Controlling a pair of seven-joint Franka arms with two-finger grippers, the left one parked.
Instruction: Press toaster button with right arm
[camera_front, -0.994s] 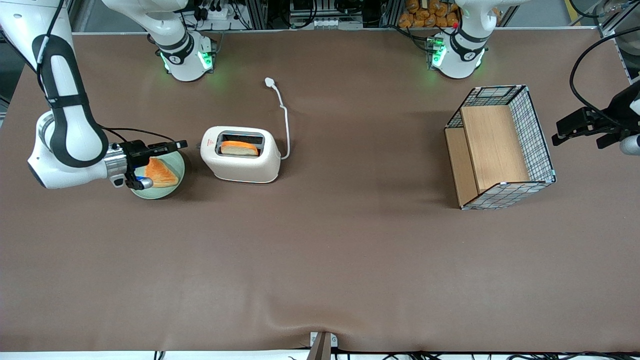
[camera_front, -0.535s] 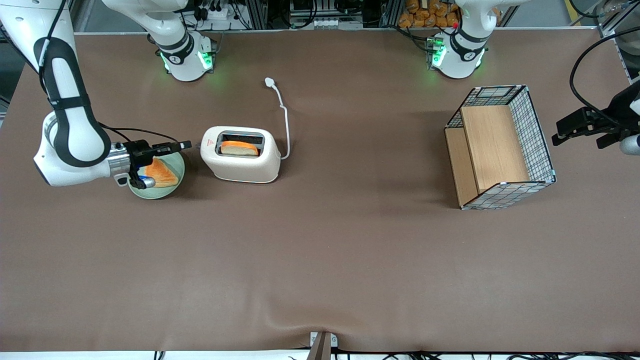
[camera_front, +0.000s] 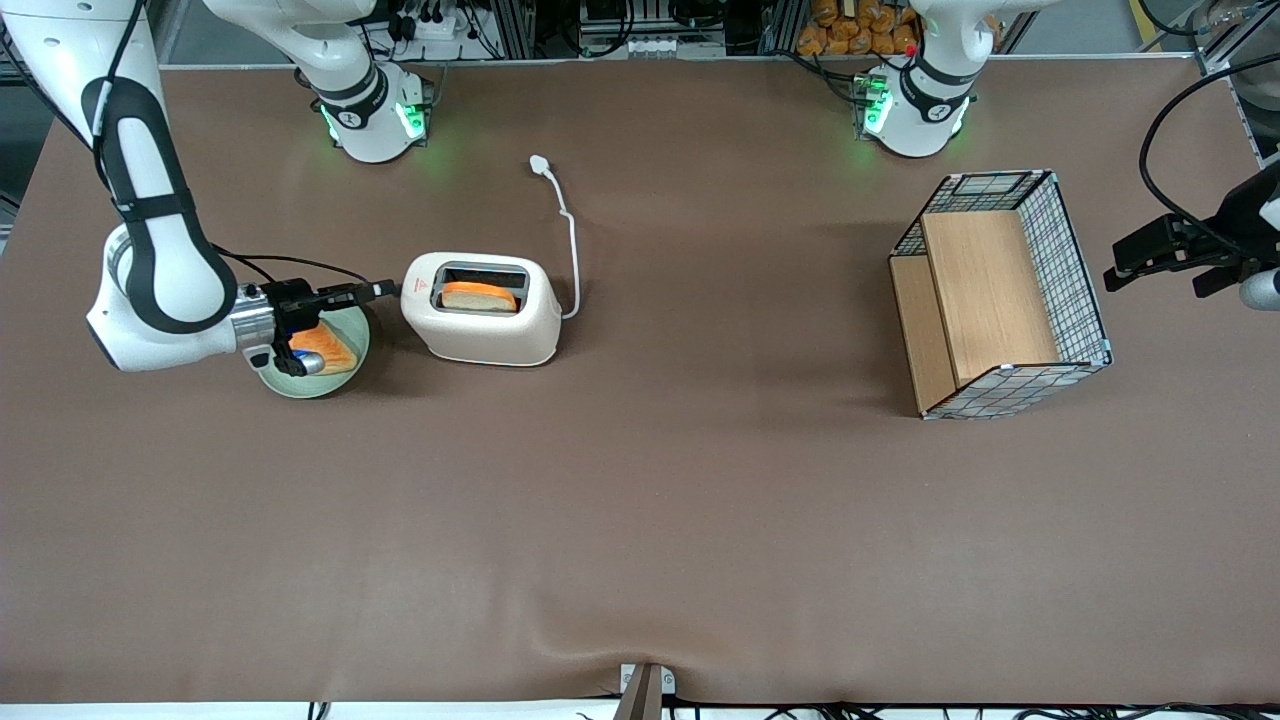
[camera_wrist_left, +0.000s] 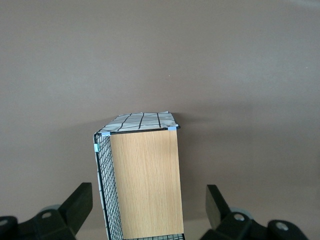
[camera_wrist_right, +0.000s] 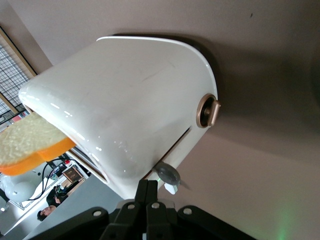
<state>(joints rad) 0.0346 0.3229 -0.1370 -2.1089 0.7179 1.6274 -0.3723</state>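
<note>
The cream-white toaster (camera_front: 480, 322) stands on the brown table with a slice of toast (camera_front: 478, 296) in its slot. In the right wrist view the toaster (camera_wrist_right: 125, 100) fills the frame, and its narrow end face shows a round bronze knob (camera_wrist_right: 207, 111) and the grey toaster button (camera_wrist_right: 167, 174). The right arm (camera_front: 160, 270) reaches sideways over the green plate. My gripper (camera_front: 390, 291) is shut and empty, with its tips at the toaster's narrow end. In the wrist view the gripper (camera_wrist_right: 148, 184) sits right beside the button. The button is hidden in the front view.
A green plate (camera_front: 285, 380) with a toast slice (camera_front: 328, 347) lies under the wrist. The toaster's white cord (camera_front: 572, 250) runs to a plug (camera_front: 540, 163) farther from the camera. A wire basket with wooden shelf (camera_front: 1000, 295) (camera_wrist_left: 145, 180) stands toward the parked arm's end.
The right arm has moved sideways toward the toaster, bringing the shut fingertips from over the plate's rim up to the toaster's narrow end. The toaster has not moved.
</note>
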